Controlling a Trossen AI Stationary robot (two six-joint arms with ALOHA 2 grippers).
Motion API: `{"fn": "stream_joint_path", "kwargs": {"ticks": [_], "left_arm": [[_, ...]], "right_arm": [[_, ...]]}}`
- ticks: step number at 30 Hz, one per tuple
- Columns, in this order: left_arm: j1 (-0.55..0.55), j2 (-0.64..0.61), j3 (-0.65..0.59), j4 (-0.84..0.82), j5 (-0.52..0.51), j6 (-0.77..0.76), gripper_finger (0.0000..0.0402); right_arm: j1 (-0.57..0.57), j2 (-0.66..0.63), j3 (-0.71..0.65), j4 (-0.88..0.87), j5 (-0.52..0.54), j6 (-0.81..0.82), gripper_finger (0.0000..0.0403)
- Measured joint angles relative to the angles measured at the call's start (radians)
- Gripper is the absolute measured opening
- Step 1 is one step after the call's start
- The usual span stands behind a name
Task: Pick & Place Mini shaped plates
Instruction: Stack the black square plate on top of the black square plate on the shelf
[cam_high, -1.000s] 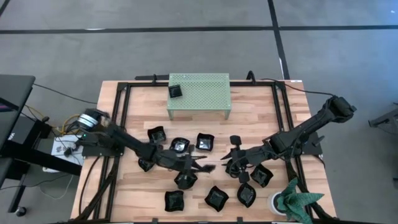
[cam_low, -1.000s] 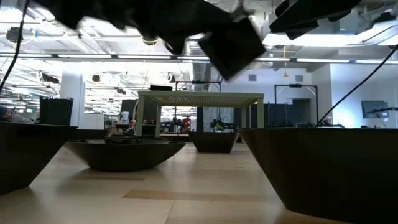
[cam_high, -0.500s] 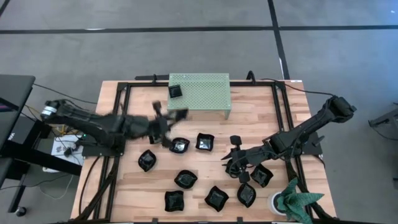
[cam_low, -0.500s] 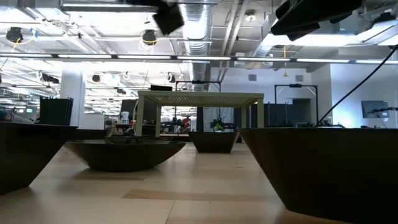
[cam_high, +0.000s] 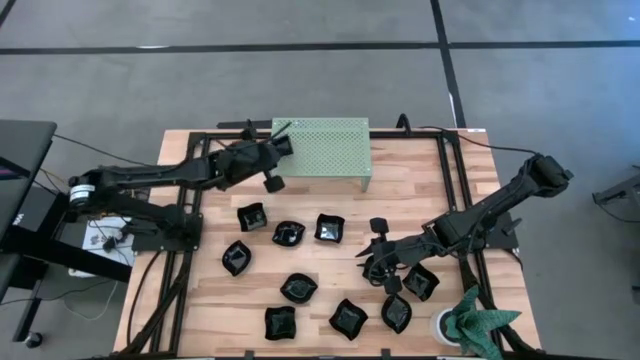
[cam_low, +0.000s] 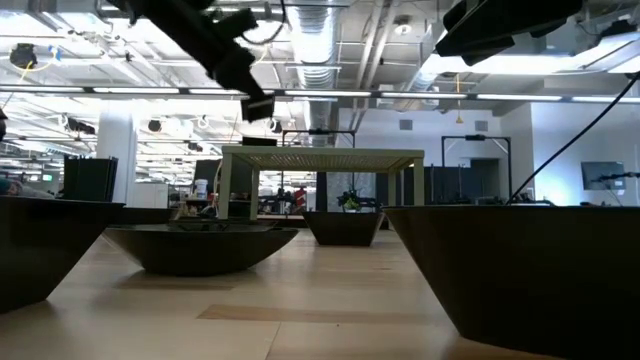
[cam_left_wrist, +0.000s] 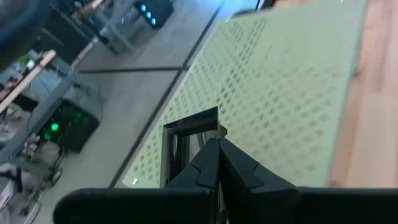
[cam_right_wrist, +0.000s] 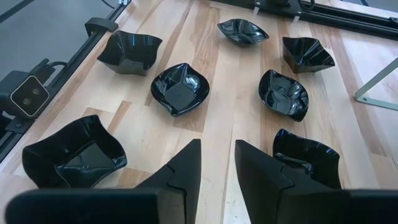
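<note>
Left pincer (cam_high: 280, 146): over the left end of the stand (cam_high: 330, 150), fingers together, clamped on the rim of a square plate (cam_left_wrist: 186, 134) held in the air above the stand's perforated top, near its left edge.
Right pincer (cam_high: 368, 262): low over the bench (cam_high: 420, 160), right of centre, fingers apart a little, nothing between them; one plate (cam_right_wrist: 306, 158) lies just beside one finger.
Plates: nine black plates (cam_high: 288, 234) spread over the front half of the bench, apart from one another, bare wood lanes between them.
Open room: the stand's top is free to the right of the held plate; bare bench on either side of the stand.
Bench edges: black rails (cam_high: 196, 170) run along the left and right sides.
Front right corner: a green cloth (cam_high: 478, 322).
</note>
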Motion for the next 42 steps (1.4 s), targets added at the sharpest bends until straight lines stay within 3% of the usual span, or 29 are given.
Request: {"fn": "stream_joint_path", "kwargs": {"ticks": [9,24,42], "left_arm": [[0.032,0.090,0.000,0.022,-0.017,0.007,0.0004],[0.062,0.097,0.000,0.023,-0.038,0.035,0.0014],[0.049,0.164,0.000,0.050,-0.050,-0.007,0.0090]], "right_arm": [[0.000,0.000,0.000,-0.003,0.000,0.001,0.0093],[0.000,0.000,0.000,-0.035,-0.001,0.019,0.0093],[0.000,0.000,-0.001,-0.037,-0.003,0.011,0.0093]]}}
